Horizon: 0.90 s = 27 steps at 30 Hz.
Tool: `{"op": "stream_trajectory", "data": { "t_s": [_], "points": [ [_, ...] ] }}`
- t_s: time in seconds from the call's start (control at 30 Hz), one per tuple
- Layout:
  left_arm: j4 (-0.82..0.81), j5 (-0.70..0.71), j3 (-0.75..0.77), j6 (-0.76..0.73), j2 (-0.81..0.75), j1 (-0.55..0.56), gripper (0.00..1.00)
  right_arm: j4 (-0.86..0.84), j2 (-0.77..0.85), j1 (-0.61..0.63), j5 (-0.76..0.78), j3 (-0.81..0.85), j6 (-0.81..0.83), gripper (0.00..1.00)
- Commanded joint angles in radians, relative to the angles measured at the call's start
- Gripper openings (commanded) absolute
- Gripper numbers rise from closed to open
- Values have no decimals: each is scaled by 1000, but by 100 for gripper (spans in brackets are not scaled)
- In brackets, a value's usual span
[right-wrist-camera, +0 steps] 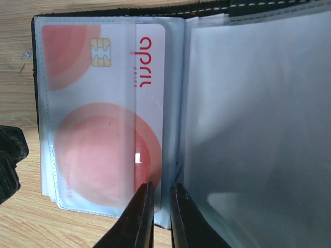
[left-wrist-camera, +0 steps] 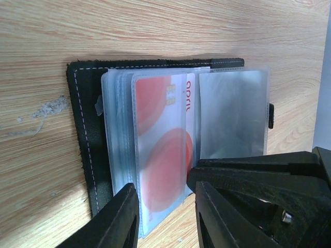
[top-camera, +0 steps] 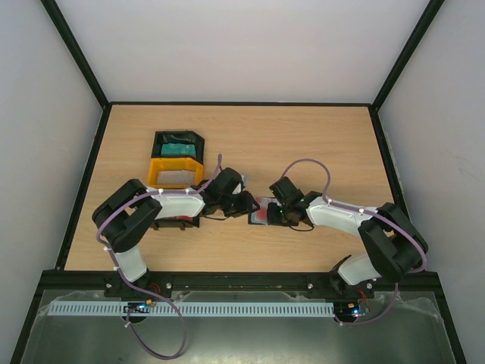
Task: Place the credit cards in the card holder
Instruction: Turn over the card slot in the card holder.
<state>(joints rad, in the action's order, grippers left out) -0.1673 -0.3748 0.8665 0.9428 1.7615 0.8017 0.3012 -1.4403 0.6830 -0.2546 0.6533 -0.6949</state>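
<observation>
The black card holder (top-camera: 260,213) lies open on the table between my two grippers, its clear sleeves (left-wrist-camera: 232,111) fanned out. A red-and-white credit card (right-wrist-camera: 147,98) sits partly inside a sleeve, its right strip bare; it also shows in the left wrist view (left-wrist-camera: 165,150). My right gripper (right-wrist-camera: 161,204) is nearly shut, its tips at the card's bare right edge, with nothing visibly pinched. My left gripper (left-wrist-camera: 164,217) is open and straddles the lower edge of the sleeve stack. A teal card (top-camera: 179,149) lies in the far black tray.
A black tray (top-camera: 177,137) and a yellow tray (top-camera: 176,163) stand in a row behind my left arm. Another black tray (top-camera: 176,222) is mostly hidden under that arm. My right gripper's black finger (left-wrist-camera: 258,170) crosses the left wrist view.
</observation>
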Motion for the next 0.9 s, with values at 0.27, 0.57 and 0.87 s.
{"op": "stream_trajectory", "data": {
  "t_s": [0.27,0.57,0.87],
  "points": [
    [-15,-35,6,-15,24,-5,33,-1,-37,4,78,-39,-22,4],
    [-42,-84,15,-18,50,-3,33,-3,-32,4,85,-49,-29,2],
    [-52,-116,36,-26,73,10,33,-11,-28,4,80,-58,-33,2]
  ]
}}
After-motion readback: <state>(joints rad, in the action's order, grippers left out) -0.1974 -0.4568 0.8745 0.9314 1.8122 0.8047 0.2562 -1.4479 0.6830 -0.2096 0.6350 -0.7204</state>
